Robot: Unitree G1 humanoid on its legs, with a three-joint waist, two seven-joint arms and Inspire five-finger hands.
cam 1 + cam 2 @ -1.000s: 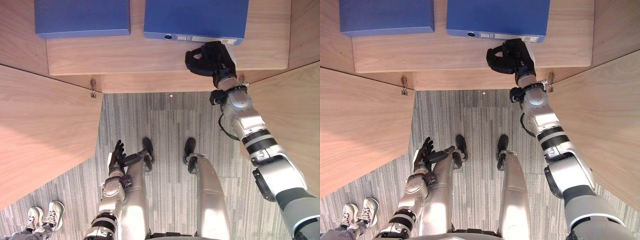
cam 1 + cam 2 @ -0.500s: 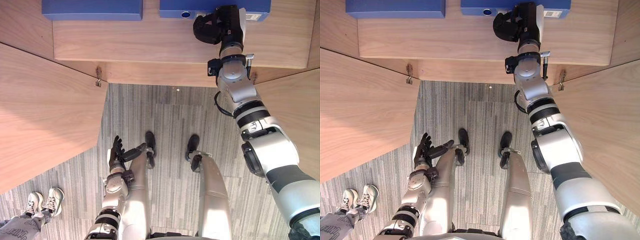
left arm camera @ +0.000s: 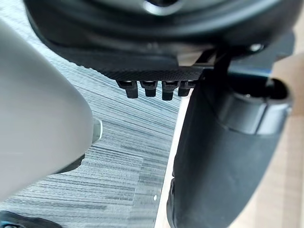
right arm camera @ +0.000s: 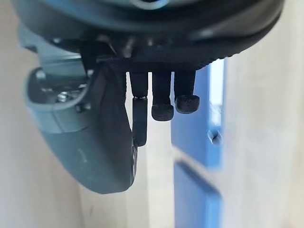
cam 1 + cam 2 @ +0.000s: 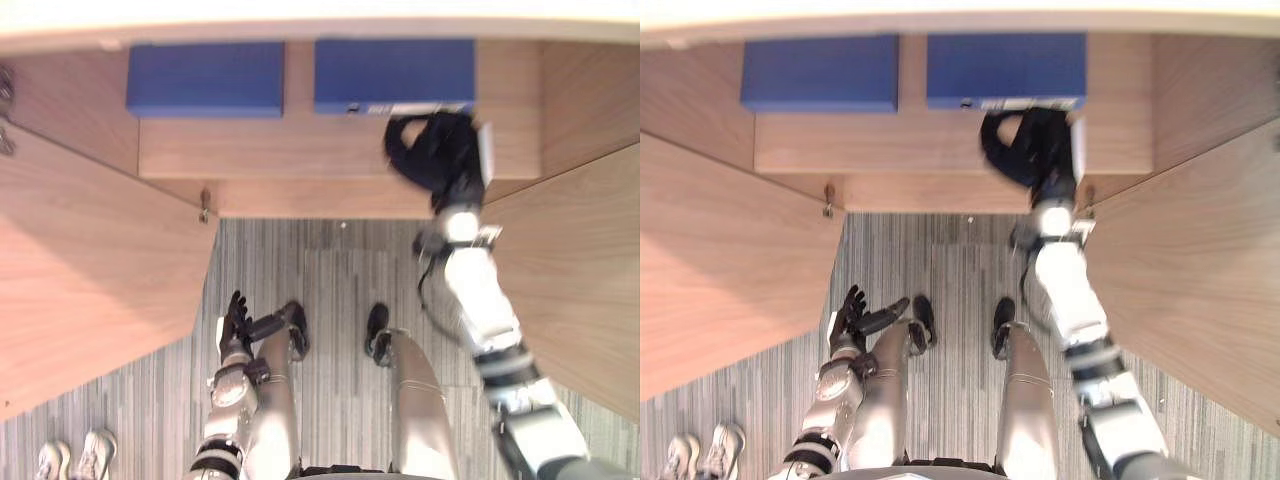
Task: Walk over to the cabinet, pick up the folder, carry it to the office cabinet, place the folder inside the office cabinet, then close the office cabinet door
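Note:
Two blue folders lie flat on the wooden shelf (image 5: 300,160) inside the open cabinet. The right folder (image 5: 395,75) has a labelled spine with a ring hole facing me; the left folder (image 5: 205,78) lies beside it. My right hand (image 5: 440,150) hovers just in front of the right folder's spine, over the shelf, with its fingers loosely bent and nothing in them. The right wrist view shows its fingers (image 4: 161,102) hanging free, with the right folder (image 4: 197,128) beyond. My left hand (image 5: 235,320) hangs low by my side, fingers straight.
The cabinet's left door (image 5: 90,270) and right door (image 5: 590,280) stand swung open on either side of me. Grey striped carpet (image 5: 320,260) lies below the shelf. A person's shoes (image 5: 75,458) stand at the lower left.
The camera has tilted, so the whole scene sits lower. My right hand has drawn back a little from the right folder's spine. Both folders stay on the shelf.

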